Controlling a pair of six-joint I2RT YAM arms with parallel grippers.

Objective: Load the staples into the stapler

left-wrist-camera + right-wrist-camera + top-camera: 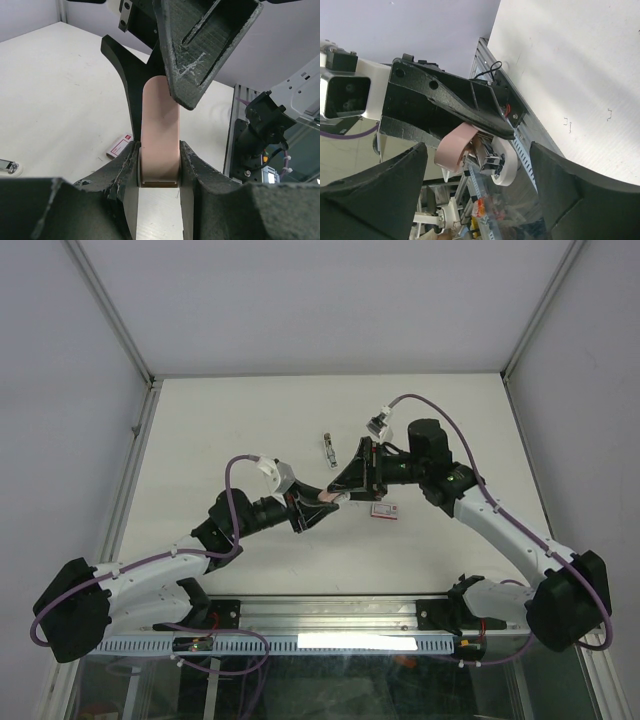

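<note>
My left fingers (314,508) clamped on stapler (160,135); my right fingers (350,480) apart, straddling its free end.

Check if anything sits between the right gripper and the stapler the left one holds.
Nothing visible does. The left gripper is shut on the stapler, and the right gripper, open, straddles its free end with no object between.

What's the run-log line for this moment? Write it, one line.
left end effector: shut on stapler | right end effector: open, fingers either side of stapler | red-and-white box: on table
</note>
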